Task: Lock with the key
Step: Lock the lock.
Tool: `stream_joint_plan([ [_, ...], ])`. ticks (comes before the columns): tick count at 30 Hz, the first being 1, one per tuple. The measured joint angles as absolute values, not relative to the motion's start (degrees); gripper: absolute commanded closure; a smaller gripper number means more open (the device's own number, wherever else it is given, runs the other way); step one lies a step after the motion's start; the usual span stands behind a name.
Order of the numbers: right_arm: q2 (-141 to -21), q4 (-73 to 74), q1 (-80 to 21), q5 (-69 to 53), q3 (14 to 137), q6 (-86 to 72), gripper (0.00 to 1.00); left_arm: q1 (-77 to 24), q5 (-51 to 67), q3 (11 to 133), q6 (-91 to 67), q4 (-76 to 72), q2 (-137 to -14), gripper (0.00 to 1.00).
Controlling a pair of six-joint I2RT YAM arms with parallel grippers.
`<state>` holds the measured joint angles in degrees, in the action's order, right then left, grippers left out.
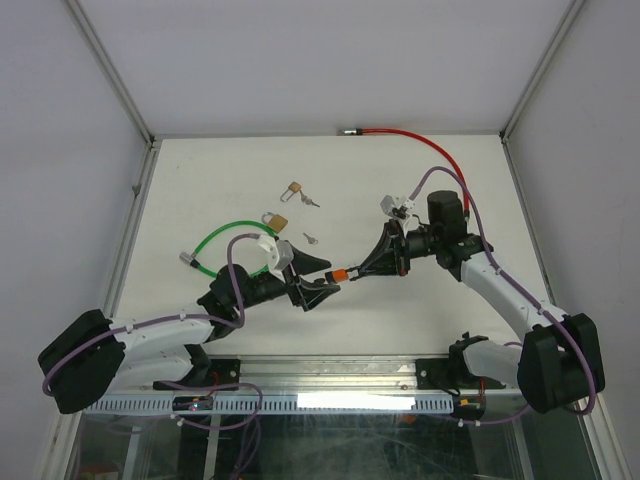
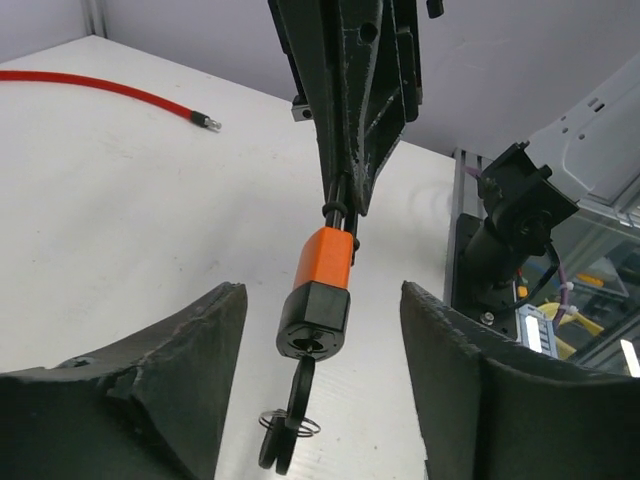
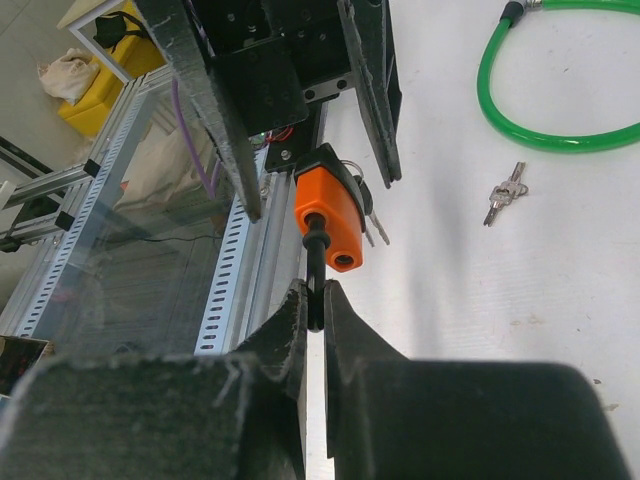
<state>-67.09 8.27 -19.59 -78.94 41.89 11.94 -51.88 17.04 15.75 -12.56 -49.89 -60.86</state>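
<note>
Looking from the left, I see the green cable (image 1: 214, 240) lying on the table (image 1: 200, 180), then my left gripper (image 1: 330, 277) with its jaws spread wide, one on each side of the orange padlock (image 2: 325, 268) without touching it. A key (image 2: 297, 395) sits in the lock's underside. The padlock hangs in the air between both arms, its shackle (image 3: 316, 265) pinched by my right gripper (image 3: 313, 300), clamped tight.
</note>
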Motion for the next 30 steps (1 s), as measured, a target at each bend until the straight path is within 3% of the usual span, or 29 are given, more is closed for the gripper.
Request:
stream_joint_plan([
  [8, -67.09, 8.27, -19.59, -78.94, 41.89, 12.03, 1.00, -49.21, 22.98, 17.72, -13.39, -50.11, -64.95, 0.64],
  [14, -67.09, 8.32, -19.57, -78.94, 41.89, 12.45, 1.00, -47.90, 27.16, 18.50, -14.52, -50.61, -67.16, 1.00],
  [30, -65.93, 17.30, -19.99, -79.48, 41.87, 30.04, 1.00, -45.25, 38.57, 20.91, -16.93, -51.88, -72.82, 1.00],
])
